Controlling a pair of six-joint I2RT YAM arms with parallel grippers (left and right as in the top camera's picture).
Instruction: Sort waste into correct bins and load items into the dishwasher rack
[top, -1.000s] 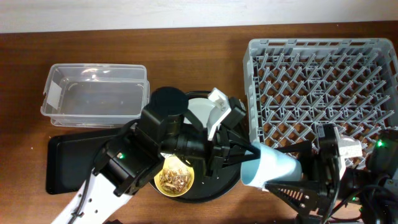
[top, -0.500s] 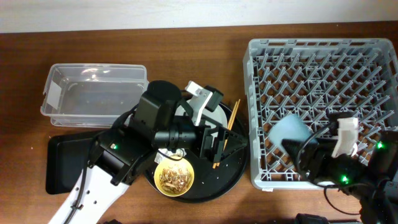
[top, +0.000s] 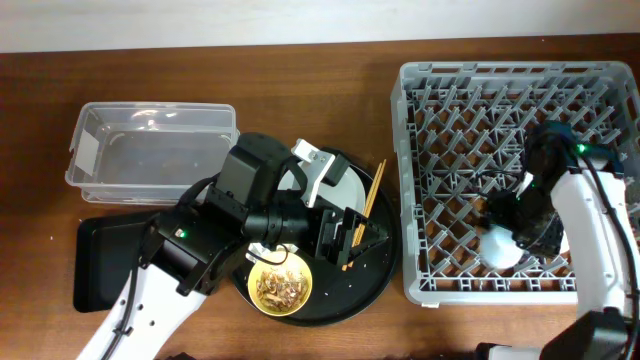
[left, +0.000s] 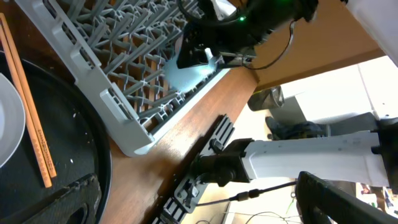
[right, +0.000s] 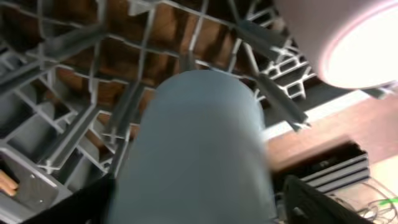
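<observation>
The blue cup (top: 500, 247) stands among the pegs near the front of the grey dishwasher rack (top: 470, 120). My right gripper (top: 508, 228) is open around it, and a thin gap shows beside one finger (right: 323, 199). My left gripper (top: 347, 233) hangs open and empty over the right side of the round black tray (top: 385, 268). On that tray lie the wooden chopsticks (top: 366, 208), the pale plate (top: 348, 186) and the yellow bowl (top: 280, 286) holding crumbly scraps. My left arm hides part of the plate.
The clear tub (top: 150, 150) sits at the back left. In front of it lies the shallow black tray (top: 105, 262). A pale pink round thing (right: 354, 43) shows beside the blue cup in the right wrist view. The left wrist view looks past the rack (left: 112, 93) and over the table edge.
The blue cup went from between the two arms by the round tray into the rack, carried by my right arm. My left gripper drew back over the tray and opened.
</observation>
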